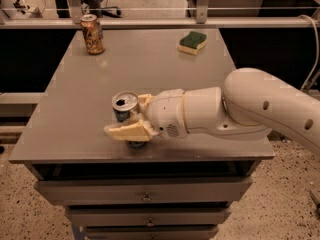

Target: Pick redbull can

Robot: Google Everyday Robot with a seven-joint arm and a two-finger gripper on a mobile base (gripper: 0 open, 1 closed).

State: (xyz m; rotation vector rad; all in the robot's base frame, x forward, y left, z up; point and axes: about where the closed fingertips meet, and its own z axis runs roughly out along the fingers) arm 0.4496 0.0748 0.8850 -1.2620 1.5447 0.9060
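The redbull can [124, 104] stands upright near the front edge of the grey table [150, 69], its silver top and blue side showing. My gripper [127, 116] reaches in from the right at the end of the white arm [240, 109]. Its cream fingers [127, 131] are closing around the can's body, one in front and one behind. The front finger hides the middle of the can.
A shorter orange-brown can [92, 34] stands at the table's far left corner. A green and yellow sponge [193, 42] lies at the far right. Drawers [145, 196] sit under the table top, and a rail [150, 21] runs behind the table.
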